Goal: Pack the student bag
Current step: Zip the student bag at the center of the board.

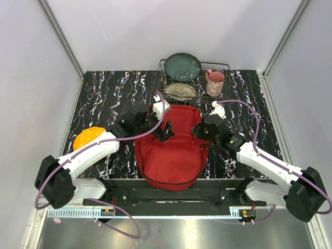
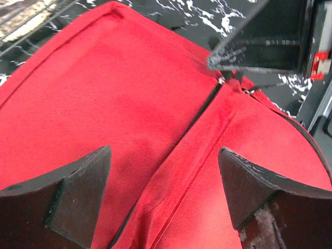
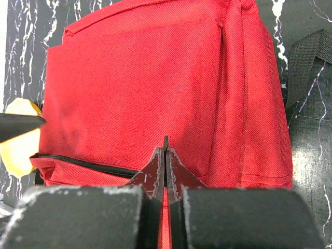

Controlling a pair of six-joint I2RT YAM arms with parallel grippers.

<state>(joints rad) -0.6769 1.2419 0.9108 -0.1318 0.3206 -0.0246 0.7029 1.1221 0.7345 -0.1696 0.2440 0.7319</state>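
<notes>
The red student bag [image 1: 171, 153] lies flat in the middle of the table, between my two arms. My left gripper [image 1: 165, 132] hovers open just above its upper left part; in the left wrist view [image 2: 163, 155] the jaws stand wide apart over the red fabric [image 2: 119, 104] and a black zipper line [image 2: 205, 106]. My right gripper [image 1: 203, 132] is at the bag's right edge. In the right wrist view it [image 3: 166, 151] is shut on a thin black zipper pull [image 3: 166, 141]. The black zipper [image 3: 83, 165] runs off to the left.
A wire dish rack [image 1: 224, 66] stands at the back with a teal plate [image 1: 182, 66], a patterned plate [image 1: 180, 91] and a pink mug [image 1: 215, 82]. An orange-yellow round thing [image 1: 87, 138] lies left of the bag. A dark strap [image 3: 307, 62] lies beside the bag.
</notes>
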